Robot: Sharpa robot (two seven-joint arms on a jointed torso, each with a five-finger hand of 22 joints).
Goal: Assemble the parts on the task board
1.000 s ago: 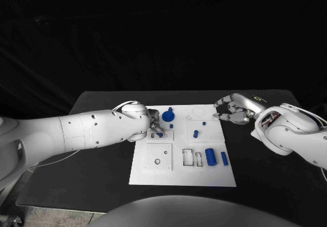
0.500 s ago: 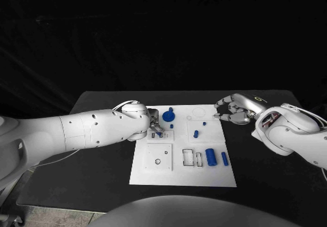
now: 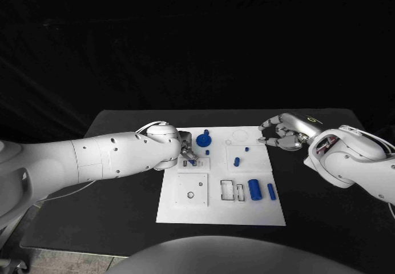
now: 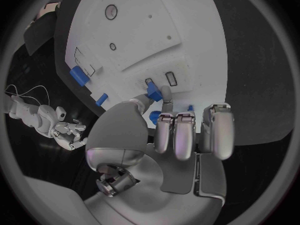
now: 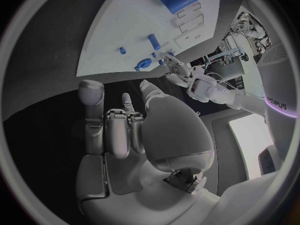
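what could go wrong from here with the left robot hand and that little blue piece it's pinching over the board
The left robot hand pinches a small blue part just above a slot on the task board; a tilted entry could jam it, or it could slip out. The big arm leaves that spot visible in the head view. The right robot hand hovers, curled, beside the board's edge and might bump it.

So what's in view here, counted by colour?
White flat task board: 1
Small blue parts: 7, one pinched by the left hand
Silver hands, left hand and right hand: 2
Total: 10
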